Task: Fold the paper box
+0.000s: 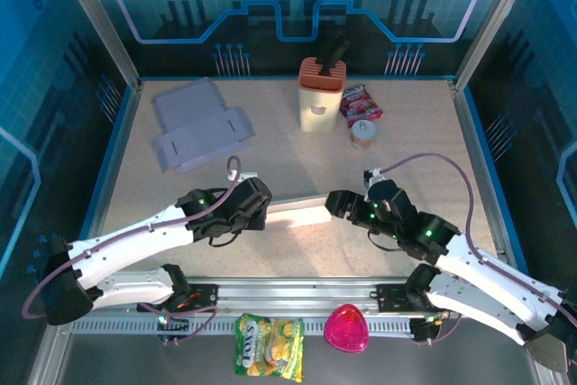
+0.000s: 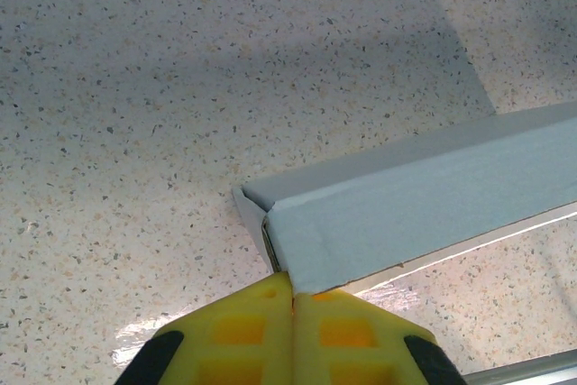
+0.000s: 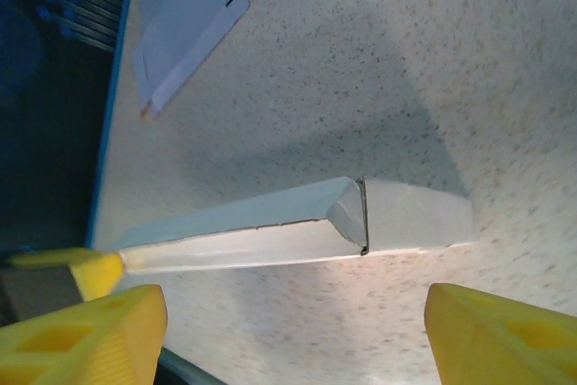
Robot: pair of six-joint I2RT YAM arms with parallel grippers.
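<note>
left gripper [image 2: 291, 297]: yellow fingers pressed together, pinching a thin wall at the left-end corner of the paper box [image 2: 424, 196]
right gripper [image 3: 293, 313]: yellow fingers spread wide, just off the box's right end and touching nothing; the box's end lies ahead of the tips
paper box: long, narrow and white, partly folded, held above the table [image 1: 406, 169] by the left gripper, between the two grippers; a folded flap closes its right end, with a dark seam showing
flat blank [image 1: 198, 132]: a second, unfolded sheet of grey card, behind the box and to its left, well apart
holder [image 1: 320, 96]: cream with an orange top and a black handle sticking out, upright behind the box, well apart
snack packet [image 1: 361, 103]: behind the box to the right, just beside the holder
small jar [image 1: 363, 135]: just in front of the packet
sweets bag [image 1: 269, 346]: in front of the box, beyond the arms' rail
pink object [image 1: 346, 329]: just right of the bag
</note>
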